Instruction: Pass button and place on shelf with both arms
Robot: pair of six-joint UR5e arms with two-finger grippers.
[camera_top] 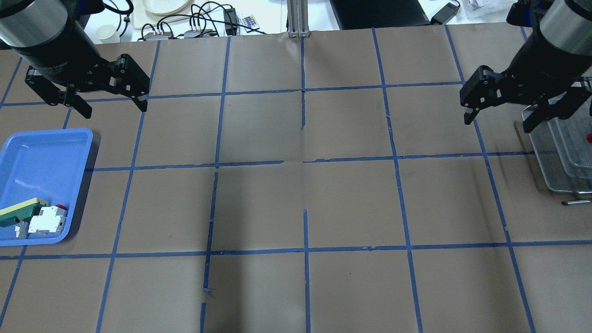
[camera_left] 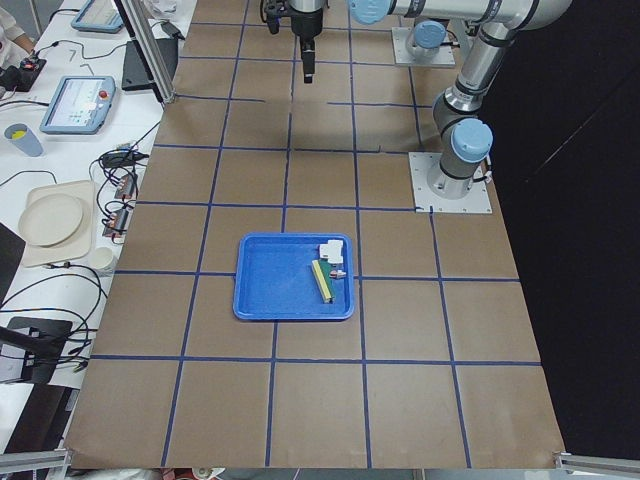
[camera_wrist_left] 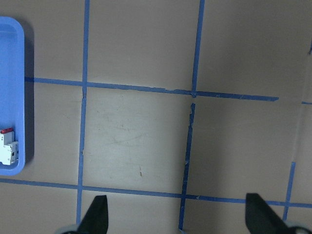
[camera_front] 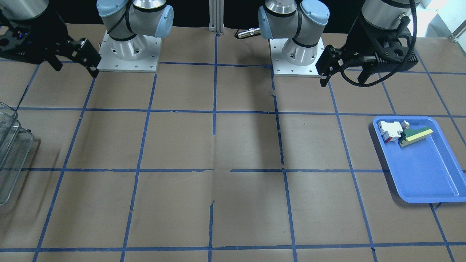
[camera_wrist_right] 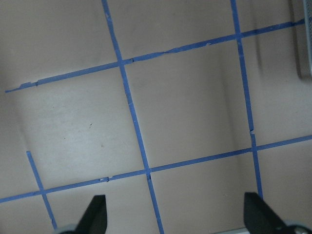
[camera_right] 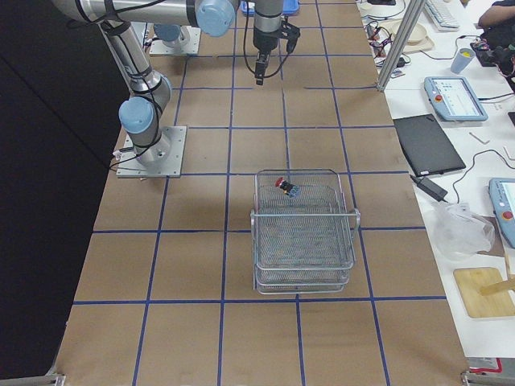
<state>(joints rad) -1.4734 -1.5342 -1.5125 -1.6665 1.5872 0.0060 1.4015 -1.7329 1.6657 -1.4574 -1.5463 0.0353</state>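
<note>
- Resting in the top tier of the silver-grey wire mesh shelf [camera_right: 304, 241], the red-capped black push button [camera_right: 284, 186] looks delivered.
- You'll see left fingers [camera_top: 138, 97] and right fingers [camera_top: 471, 108] spread, empty, above the worktop [camera_top: 300, 208]: the right ones still moving.

Robotics lab: two arms [camera_left: 468, 95] bolted to a tape-gridded table [camera_left: 320, 400]; likely a teach pendant [camera_left: 78, 103] and cable clutter [camera_left: 120, 160] on the white bench [camera_left: 30, 285] beside that table.

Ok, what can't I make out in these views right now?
Button: tiny in exterior right, pose unclear; overhead's right edge cuts it to a red speck.
Shelf: front-facing's left edge cuts off most of it.
Blue tray: contents partly cut off in left wrist.
</note>
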